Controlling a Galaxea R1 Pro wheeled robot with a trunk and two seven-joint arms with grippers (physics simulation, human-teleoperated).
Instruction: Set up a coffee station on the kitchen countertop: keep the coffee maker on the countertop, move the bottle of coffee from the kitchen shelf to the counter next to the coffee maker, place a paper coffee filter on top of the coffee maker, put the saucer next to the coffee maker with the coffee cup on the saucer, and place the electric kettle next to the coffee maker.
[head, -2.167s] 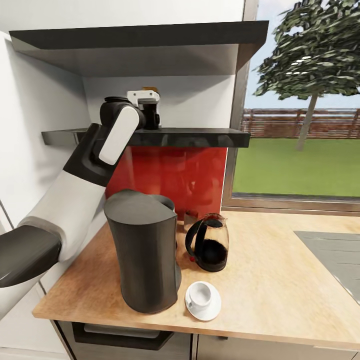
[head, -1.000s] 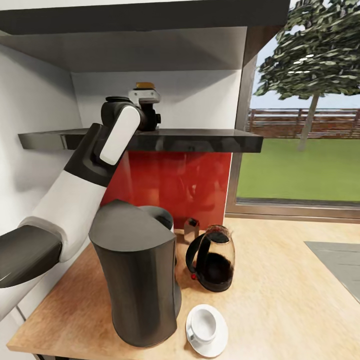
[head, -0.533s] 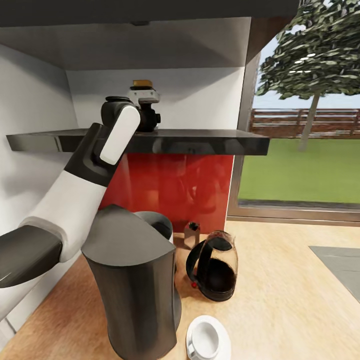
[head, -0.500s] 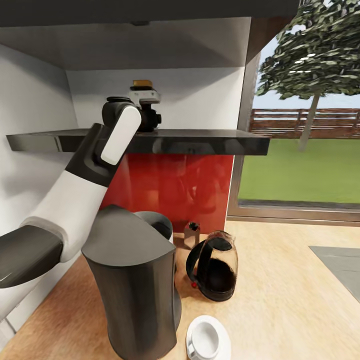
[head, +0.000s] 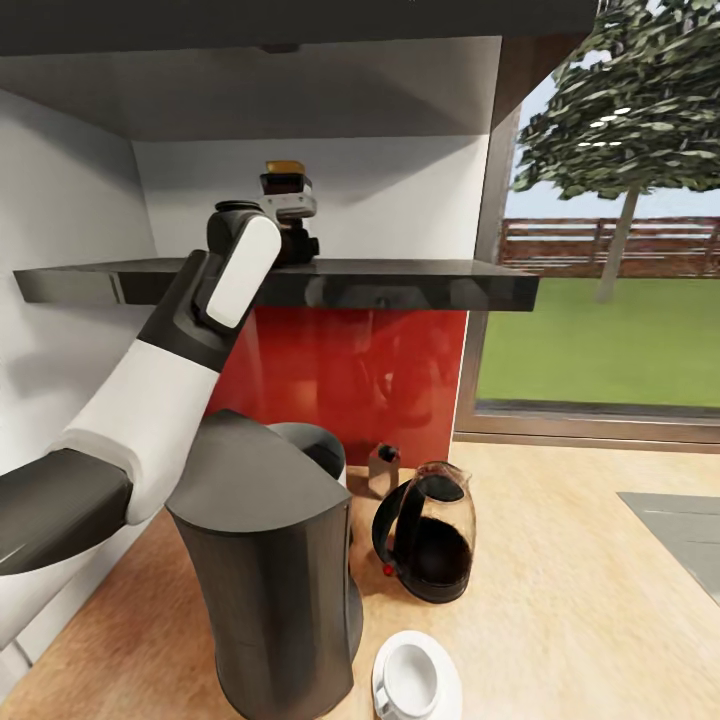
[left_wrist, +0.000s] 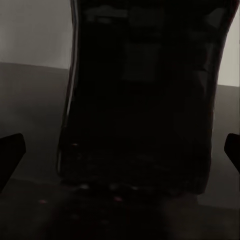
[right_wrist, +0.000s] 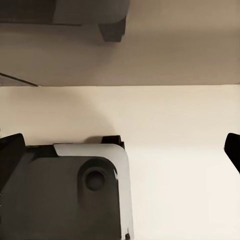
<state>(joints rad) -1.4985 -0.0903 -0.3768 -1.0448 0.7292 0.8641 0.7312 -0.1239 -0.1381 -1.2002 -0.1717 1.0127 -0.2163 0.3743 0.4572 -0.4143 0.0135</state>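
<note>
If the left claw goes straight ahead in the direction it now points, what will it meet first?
Most likely the bottle of coffee on the kitchen shelf. In the left wrist view its dark body stands right ahead, between the fingertips of the left claw, which look spread. The remaining gap is hard to judge.

The head camera looks forward and slightly down across the worktop (head: 560, 600) toward the shelf (head: 400, 283) and the window. The left wrist camera sits very close to a dark bottle (left_wrist: 140, 100) on that shelf, which both views share. The right wrist camera looks down at pale floor and a grey base (right_wrist: 75, 195).
</note>
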